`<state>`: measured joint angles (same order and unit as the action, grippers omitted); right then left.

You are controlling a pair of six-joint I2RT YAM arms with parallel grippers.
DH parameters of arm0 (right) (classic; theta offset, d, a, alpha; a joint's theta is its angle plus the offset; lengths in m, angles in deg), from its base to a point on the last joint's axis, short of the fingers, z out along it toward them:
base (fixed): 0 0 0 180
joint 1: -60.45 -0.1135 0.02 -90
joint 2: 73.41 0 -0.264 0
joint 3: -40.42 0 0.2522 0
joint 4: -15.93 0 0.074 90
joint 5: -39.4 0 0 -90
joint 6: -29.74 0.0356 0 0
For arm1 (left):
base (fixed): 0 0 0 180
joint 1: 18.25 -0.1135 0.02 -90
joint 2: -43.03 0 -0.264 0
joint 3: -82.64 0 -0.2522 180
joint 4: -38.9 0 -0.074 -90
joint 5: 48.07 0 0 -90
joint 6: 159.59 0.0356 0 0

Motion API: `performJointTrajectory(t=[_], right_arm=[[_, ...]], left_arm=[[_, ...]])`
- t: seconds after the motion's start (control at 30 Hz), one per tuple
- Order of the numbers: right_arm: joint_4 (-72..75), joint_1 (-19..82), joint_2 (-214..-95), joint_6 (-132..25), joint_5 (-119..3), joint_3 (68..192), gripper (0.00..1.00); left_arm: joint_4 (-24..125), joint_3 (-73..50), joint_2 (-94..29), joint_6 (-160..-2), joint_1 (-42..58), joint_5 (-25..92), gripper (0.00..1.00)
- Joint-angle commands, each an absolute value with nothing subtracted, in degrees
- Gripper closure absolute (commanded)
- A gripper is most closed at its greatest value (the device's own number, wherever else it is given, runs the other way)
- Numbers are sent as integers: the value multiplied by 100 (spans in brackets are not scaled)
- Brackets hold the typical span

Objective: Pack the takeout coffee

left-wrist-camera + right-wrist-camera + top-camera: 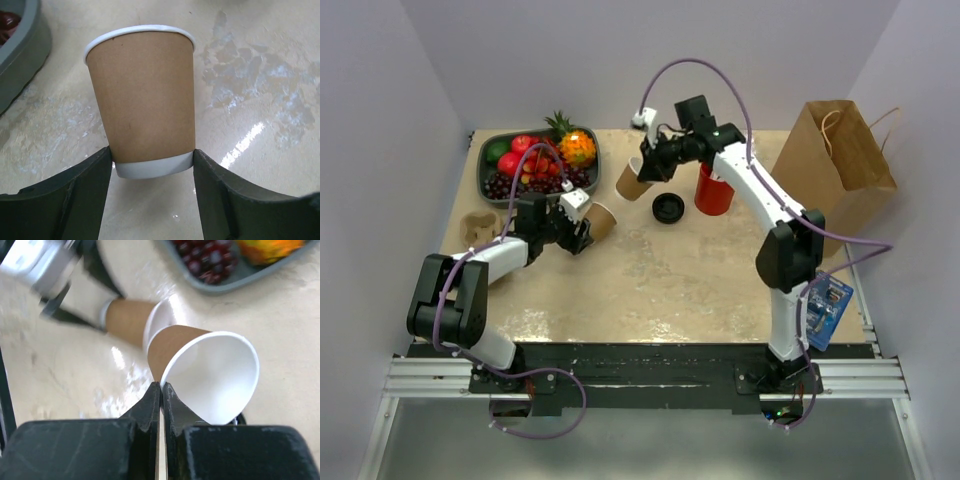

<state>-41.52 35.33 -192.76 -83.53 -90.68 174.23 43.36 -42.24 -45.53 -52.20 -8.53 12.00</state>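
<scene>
Left hand [152, 162] clamps the white base of 1 tan cup [142, 100]. Right hand [161, 390] pinches the rim of a tilted 2nd cup [210, 370], left of the black lid [668, 208] on the tabletop [700, 290].

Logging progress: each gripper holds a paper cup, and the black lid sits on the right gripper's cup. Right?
Not quite: the black lid lies loose on the table beside the red cup, seen in the top external view. The rest holds.
</scene>
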Motion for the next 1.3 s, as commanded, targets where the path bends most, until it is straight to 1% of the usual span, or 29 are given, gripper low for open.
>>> performJointTrajectory(t=[0.0,0.17,0.3,0.67,0.73,0.77,0.83,0.87,0.93,0.97,1.17,1.27], right_arm=[[-4248,3110,-18180,-10182,-8023,16389,100],[-4292,2671,-17607,-11051,-7557,15211,100],[-4065,2337,-17229,-11378,-7031,14237,100],[-3853,1897,-16965,-11168,-6766,13505,100],[-3870,1853,-16991,-11063,-6766,13478,94],[-3905,1853,-17026,-11019,-6783,13513,85],[-4028,1844,-17131,-10922,-6809,13636,82],[-4081,1844,-17167,-10913,-6818,13680,78],[-4213,1844,-17237,-10852,-6915,13820,73],[-4248,1853,-17246,-10843,-6950,13873,66],[-5012,1958,-17290,-10790,-7222,14707,61],[-5224,2186,-17369,-10580,-7512,15400,60]], left_arm=[[3640,-3992,-4504,-6325,-911,1809,100],[3342,-3974,-4425,-6879,-911,1882,100],[3183,-3983,-4416,-7134,-911,1715,100],[3007,-4045,-4276,-7310,-911,1662,100],[3007,-4062,-4258,-7319,-911,1609,100],[2998,-4071,-4258,-7311,-911,1592,100],[2990,-4071,-4258,-7302,-911,1548,100],[2981,-4071,-4267,-7302,-911,1530,100],[2981,-4045,-4284,-7258,-911,1504,100],[2989,-4036,-4293,-7240,-911,1477,100],[3103,-3974,-4170,-7030,-911,1267,100],[3218,-4036,-4056,-6994,-911,1135,100]])
